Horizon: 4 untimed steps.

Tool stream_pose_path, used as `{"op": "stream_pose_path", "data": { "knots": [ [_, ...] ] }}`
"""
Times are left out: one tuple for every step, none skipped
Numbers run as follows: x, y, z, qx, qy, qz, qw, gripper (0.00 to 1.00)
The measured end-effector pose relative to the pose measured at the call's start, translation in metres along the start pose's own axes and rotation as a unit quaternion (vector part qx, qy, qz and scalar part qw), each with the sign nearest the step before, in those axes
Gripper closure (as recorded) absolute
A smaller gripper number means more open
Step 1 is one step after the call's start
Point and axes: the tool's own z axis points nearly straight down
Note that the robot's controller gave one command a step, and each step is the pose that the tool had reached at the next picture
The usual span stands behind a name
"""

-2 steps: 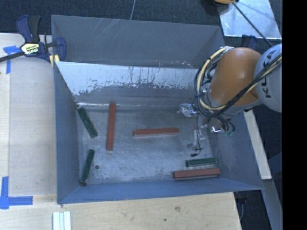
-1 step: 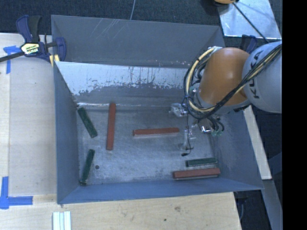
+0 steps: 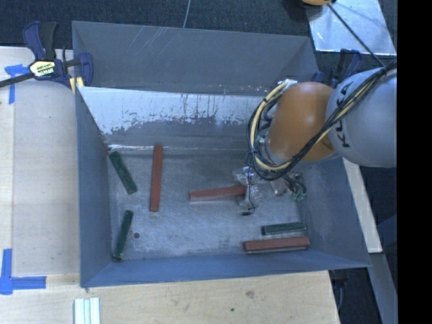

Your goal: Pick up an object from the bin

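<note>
Reddish-brown flat stick (image 3: 212,194), pincer (image 3: 250,200) at its end

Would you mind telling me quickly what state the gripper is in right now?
Gripper: cannot be told; it is at the right end of the middle brown stick.

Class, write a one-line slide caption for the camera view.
Gripper at one end of the central brown stick.

Just left of the gripper (image 3: 250,200) lies a red-brown stick (image 3: 214,194). Farther left are a second reddish stick (image 3: 156,178), an upper dark green stick (image 3: 123,173) and a lower dark green stick (image 3: 123,235). Below the gripper, a dark green bar (image 3: 283,229) sits by a red-brown bar (image 3: 277,245). The bin (image 3: 196,66) is grey.
</note>
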Motion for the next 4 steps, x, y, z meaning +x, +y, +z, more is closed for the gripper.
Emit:
{"op": "stream_pose_path", "data": {
  "knots": [
    [0.000,0.000,0.000,0.000,0.0006,0.000,1.0000,0.00],
    [0.000,0.000,0.000,0.000,-0.0006,-0.001,1.0000,1.00],
    [0.000,0.000,0.000,0.000,-0.0005,-0.001,1.0000,1.00],
    [0.011,-0.017,-0.183,0.002,-0.0035,-0.023,0.9997,1.00]
  ]
}}
